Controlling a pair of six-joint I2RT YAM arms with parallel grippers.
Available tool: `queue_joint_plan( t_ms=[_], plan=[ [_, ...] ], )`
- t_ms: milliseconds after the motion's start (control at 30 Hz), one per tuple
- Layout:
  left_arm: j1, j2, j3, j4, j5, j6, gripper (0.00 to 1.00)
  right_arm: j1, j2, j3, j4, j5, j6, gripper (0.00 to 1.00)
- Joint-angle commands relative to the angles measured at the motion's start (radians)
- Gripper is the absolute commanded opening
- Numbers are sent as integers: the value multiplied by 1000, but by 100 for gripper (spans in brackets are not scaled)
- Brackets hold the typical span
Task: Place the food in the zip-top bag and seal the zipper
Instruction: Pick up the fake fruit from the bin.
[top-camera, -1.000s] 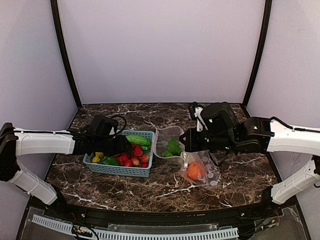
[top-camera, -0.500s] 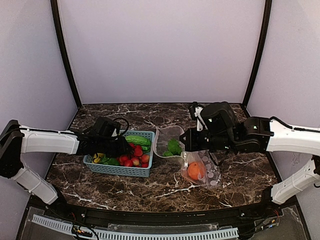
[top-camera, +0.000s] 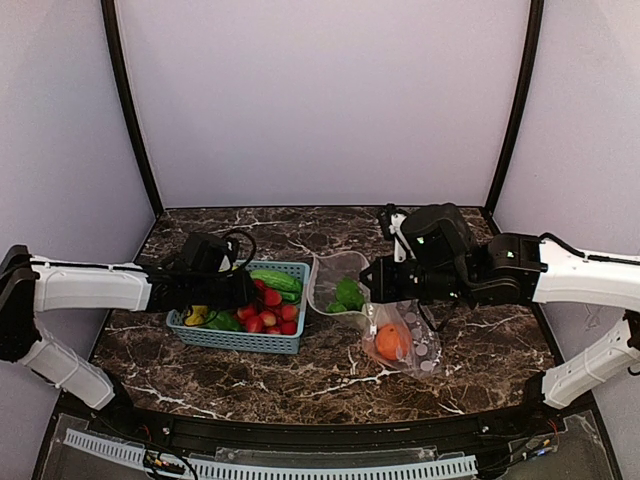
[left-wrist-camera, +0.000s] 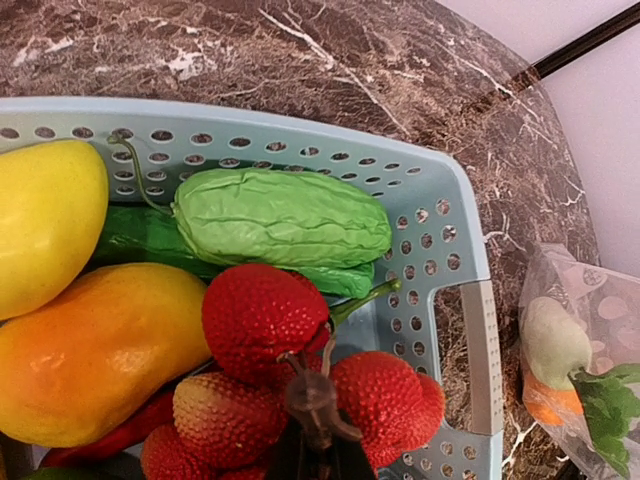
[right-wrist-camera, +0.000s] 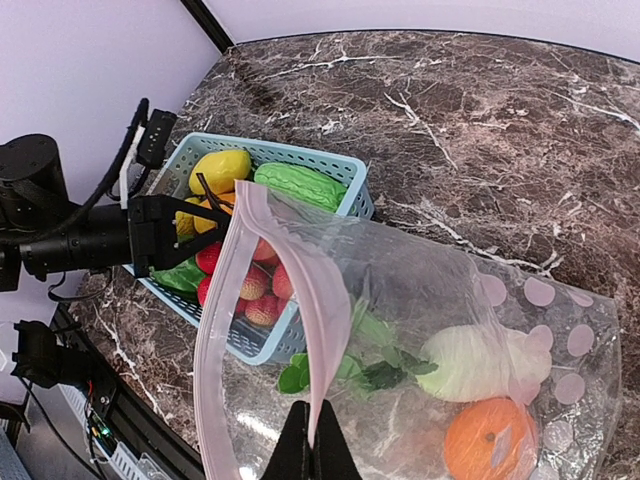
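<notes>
Inside the blue basket (top-camera: 240, 340), my left gripper (left-wrist-camera: 315, 455) is shut on the brown stem of a red lychee (left-wrist-camera: 262, 315). Around it lie more lychees, a green cucumber (left-wrist-camera: 280, 215) and yellow and orange mangoes (left-wrist-camera: 95, 350). My right gripper (right-wrist-camera: 318, 450) is shut on the pink zipper strip (right-wrist-camera: 300, 300) and holds the zip-top bag (top-camera: 400, 335) with its mouth open toward the basket. In the bag are an orange (right-wrist-camera: 490, 440), a white radish (right-wrist-camera: 480, 360) and leafy greens (right-wrist-camera: 385, 375).
The basket sits left of centre on the dark marble table (top-camera: 300, 385), with the bag right beside its right rim (left-wrist-camera: 470, 290). Black frame posts (top-camera: 128, 110) and pale walls close in the back and sides.
My left gripper's jaws have closed from partly open onto the lychee stem in the basket. The right gripper and the bag have not moved.
</notes>
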Motion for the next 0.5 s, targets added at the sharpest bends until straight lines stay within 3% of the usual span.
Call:
queue_joint_plan(
  t_ms=[0, 133, 467],
  plan=[
    [4, -158, -24, 45, -3, 94, 1, -6, -2, 0, -6, 3, -7, 0],
    [4, -282, -18, 13, 23, 177, 1, -6, 6, 4, -6, -4, -5, 0],
    [1, -484, 59, -1, 327, 295, 1, -6, 19, 20, 1, -16, -12, 0]
  ],
)
